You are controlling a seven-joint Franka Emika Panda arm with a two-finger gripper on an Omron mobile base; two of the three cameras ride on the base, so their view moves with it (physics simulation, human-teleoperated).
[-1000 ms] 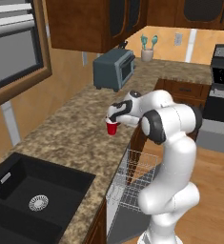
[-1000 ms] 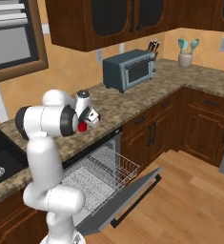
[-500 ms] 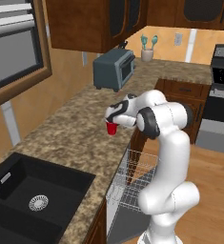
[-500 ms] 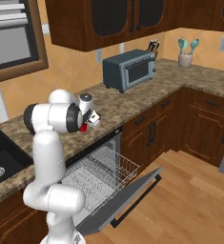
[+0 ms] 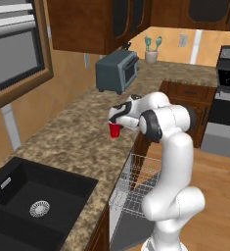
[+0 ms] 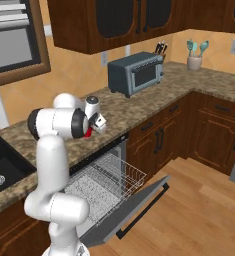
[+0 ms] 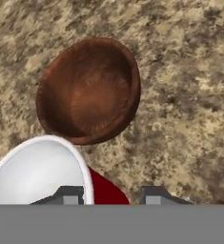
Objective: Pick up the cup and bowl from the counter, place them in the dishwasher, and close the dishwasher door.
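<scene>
Speckled brown granite formed the table (image 5: pixel 62 132), an L-shaped run over dark wood cabinets. Above it the tool (image 5: pixel 117 121) was closed on the cup (image 5: pixel 115 130), a small bright red tapered plastic piece with a white interior, held clear of the stone. From the hand camera the cup (image 7: pixel 42 174) filled the lower left, its round white mouth facing the lens and a red wall showing between the two dark fingertips (image 7: pixel 154 194). Directly beyond the tool lay the bowl (image 7: pixel 88 90), round, shallow, dark brown with a smooth wood-like sheen, resting on the granite just past the cup's rim. Below and beside the arm the dishwasher (image 6: pixel 109 175) stood with its white wire rack drawn out and the dishwasher door (image 6: pixel 134 212), a flat dark grey panel, dropped fully down.
</scene>
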